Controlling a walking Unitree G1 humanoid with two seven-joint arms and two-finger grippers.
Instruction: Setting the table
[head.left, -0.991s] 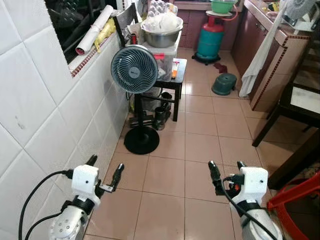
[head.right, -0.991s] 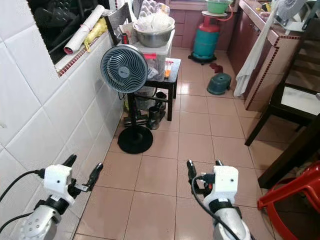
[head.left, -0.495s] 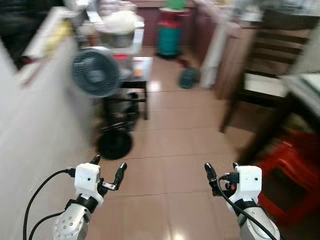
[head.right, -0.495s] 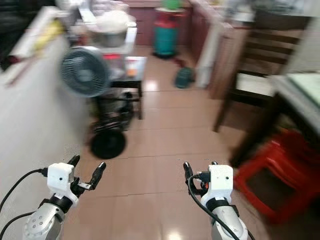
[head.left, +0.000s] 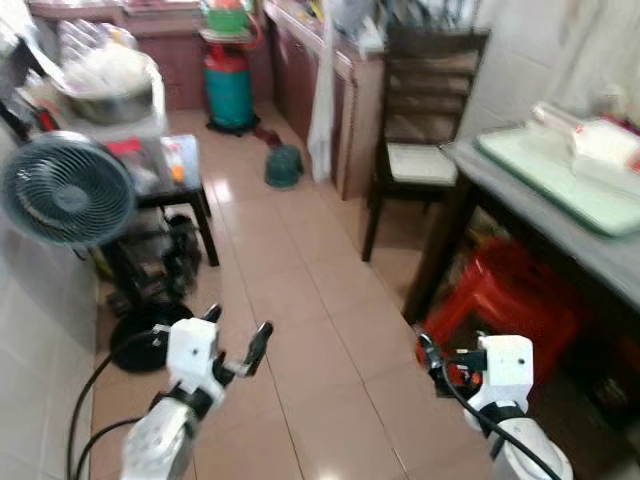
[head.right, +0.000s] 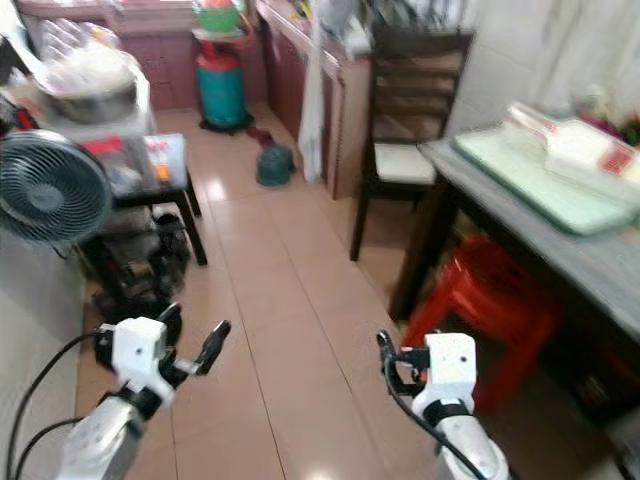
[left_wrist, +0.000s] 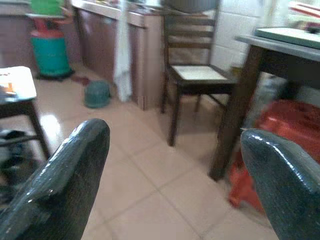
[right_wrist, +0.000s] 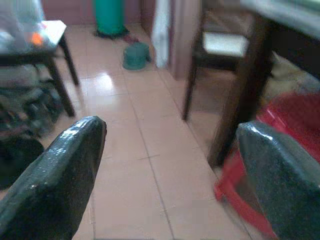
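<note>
A grey-topped table (head.left: 520, 205) stands at the right, with a pale green mat (head.left: 560, 182) on it and a white box (head.left: 605, 145) on the mat. Both grippers are held at about table height over the tiled floor, well short of the table. My left gripper (head.left: 237, 328) is open and holds nothing; its fingers (left_wrist: 65, 185) frame the chair and a table leg in the left wrist view. My right gripper (head.left: 450, 350) is open and empty too, and its fingers (right_wrist: 55, 185) frame the floor and the red stool.
A red plastic stool (head.left: 505, 300) sits under the table. A dark wooden chair (head.left: 420, 160) stands against the counter beyond it. A standing fan (head.left: 65, 190) and a small black side table (head.left: 180, 175) are at the left. A teal gas cylinder (head.left: 230, 90) stands at the back.
The camera has swung to the right, so the wall and fan slid left and the table, chair and red stool came into view. Both grippers stayed open and empty.
</note>
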